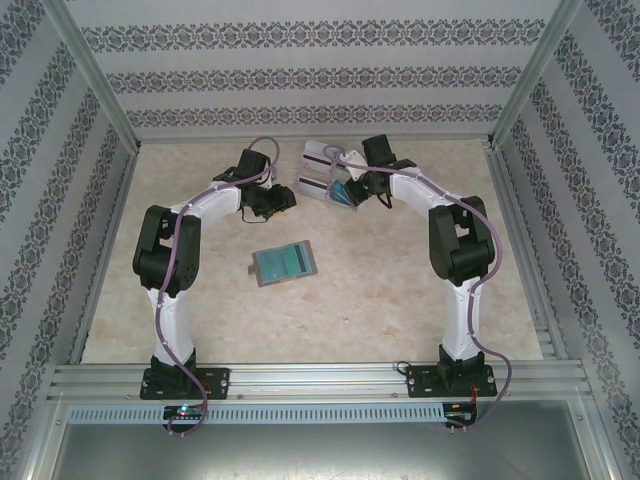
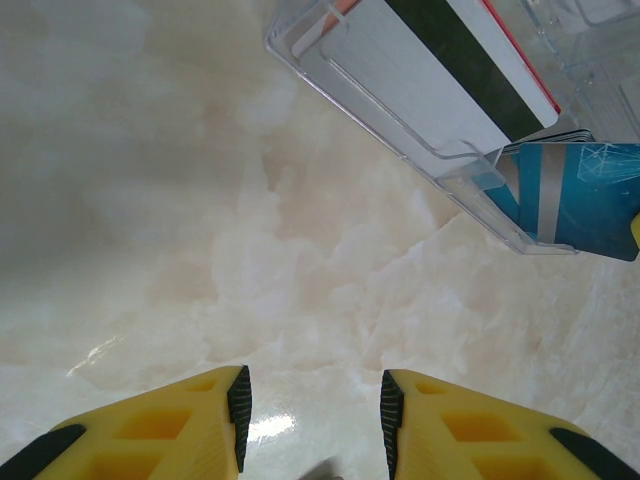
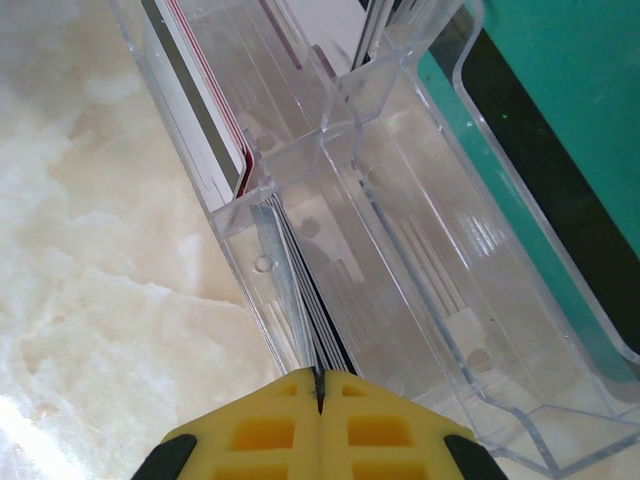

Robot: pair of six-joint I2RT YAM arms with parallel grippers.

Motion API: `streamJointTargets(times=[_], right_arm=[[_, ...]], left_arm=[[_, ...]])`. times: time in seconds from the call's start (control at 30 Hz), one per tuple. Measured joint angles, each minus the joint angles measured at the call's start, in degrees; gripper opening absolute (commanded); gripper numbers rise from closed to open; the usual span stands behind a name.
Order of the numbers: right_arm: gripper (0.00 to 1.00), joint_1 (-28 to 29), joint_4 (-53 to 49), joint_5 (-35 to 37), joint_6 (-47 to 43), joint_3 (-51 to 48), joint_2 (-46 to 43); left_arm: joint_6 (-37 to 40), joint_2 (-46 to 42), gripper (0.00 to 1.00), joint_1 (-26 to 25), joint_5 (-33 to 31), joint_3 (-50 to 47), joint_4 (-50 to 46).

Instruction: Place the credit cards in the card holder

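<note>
The card holder [image 1: 286, 263] lies open and flat on the table's middle, pale blue-grey inside. My right gripper [image 3: 320, 375] is shut on the near edge of a thin stack of credit cards [image 3: 300, 290] standing in the clear rack [image 3: 400, 230]. In the left wrist view a blue card [image 2: 585, 195] pokes out of the rack's corner. A white-grey card with a dark stripe [image 2: 430, 70] leans in another slot. My left gripper [image 2: 312, 400] hovers open over bare table, just left of the rack, nothing between its fingers. From above, the left gripper [image 1: 280, 200] and the right gripper [image 1: 350, 190] flank the rack [image 1: 320, 170].
A teal card [image 3: 560, 70] with a dark stripe sits in the rack's right slot. The marble-look table [image 1: 400, 290] is bounded by metal frame rails and patterned walls. Open surface lies around the card holder and toward the near edge.
</note>
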Motion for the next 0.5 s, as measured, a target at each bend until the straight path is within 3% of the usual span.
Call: streamJointTargets(times=[0.23,0.5], right_arm=[[0.00,-1.4,0.0,-3.7,1.0,0.0,-0.2],[0.00,-1.8,-0.3,-6.8,1.0,0.6,-0.3]], left_arm=[[-0.2,0.0,0.41,-0.2,0.7,0.0,0.0],[-2.2,1.1,0.43,-0.2,5.8,3.1,4.1]])
